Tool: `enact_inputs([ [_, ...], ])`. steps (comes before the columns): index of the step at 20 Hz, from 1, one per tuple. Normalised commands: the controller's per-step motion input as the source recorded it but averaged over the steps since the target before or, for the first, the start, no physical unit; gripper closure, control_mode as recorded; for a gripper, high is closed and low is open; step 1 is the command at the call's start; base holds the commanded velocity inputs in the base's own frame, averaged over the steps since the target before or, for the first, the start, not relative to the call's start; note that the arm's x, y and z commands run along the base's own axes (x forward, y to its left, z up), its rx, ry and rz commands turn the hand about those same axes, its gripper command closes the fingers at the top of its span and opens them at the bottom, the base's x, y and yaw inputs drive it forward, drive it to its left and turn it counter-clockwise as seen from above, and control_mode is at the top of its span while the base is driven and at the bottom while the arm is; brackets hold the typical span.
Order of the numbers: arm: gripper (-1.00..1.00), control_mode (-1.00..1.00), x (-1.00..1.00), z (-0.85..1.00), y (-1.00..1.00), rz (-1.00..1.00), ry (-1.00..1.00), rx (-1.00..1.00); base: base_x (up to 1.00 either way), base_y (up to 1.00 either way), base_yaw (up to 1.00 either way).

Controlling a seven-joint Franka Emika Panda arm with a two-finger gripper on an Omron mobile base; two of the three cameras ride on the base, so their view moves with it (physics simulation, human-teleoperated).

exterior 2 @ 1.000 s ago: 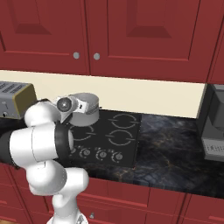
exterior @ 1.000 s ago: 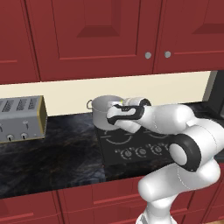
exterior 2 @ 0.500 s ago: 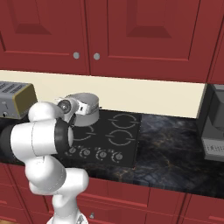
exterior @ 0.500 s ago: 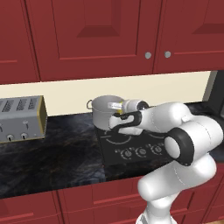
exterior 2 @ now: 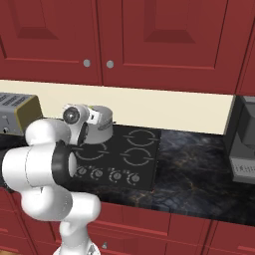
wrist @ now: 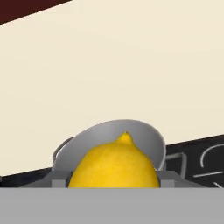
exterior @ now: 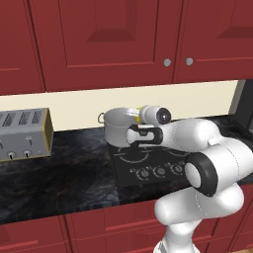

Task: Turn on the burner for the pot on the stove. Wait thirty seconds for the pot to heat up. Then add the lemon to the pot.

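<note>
Gripper (exterior: pixel 134 114) clamped on the lemon (wrist: pixel 114 165), right up at the rim of the pot (exterior: pixel 117 125). Pot parked on the back-left burner of the stove (exterior 2: pixel 130 162), below the red cabinets (exterior: pixel 123 39). Toaster (exterior: pixel 22 133) well off to the left on the counter (exterior: pixel 54 178)

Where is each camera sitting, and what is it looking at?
Left base view: behind the arm, to its left, facing the stove; white arm at lower right.
Right base view: behind, to the right, same stove; arm at lower left.
Hand view: on the hand, looking along the gripper at the lemon it holds.
All three share the pot.
</note>
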Motion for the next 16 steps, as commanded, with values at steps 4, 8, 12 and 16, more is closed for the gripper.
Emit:
enact_inputs([
  [4, 1.0, -1.0, 0.2, 0.16, 0.2, -0.01, 0.09, 0.0, 0.0, 0.0, 0.0],
  [8, 1.0, -1.0, 0.33, 0.02, 0.18, -0.01, 0.19, 0.0, 0.0, 0.0, 0.0],
  [12, 1.0, -1.0, 0.18, -0.06, 0.07, 0.0, 0.04, 0.0, 0.0, 0.0, 0.0],
  [16, 1.0, -1.0, 0.09, -0.23, 0.0, 0.0, 0.0, 0.0, 0.0, 0.0, 0.0],
])
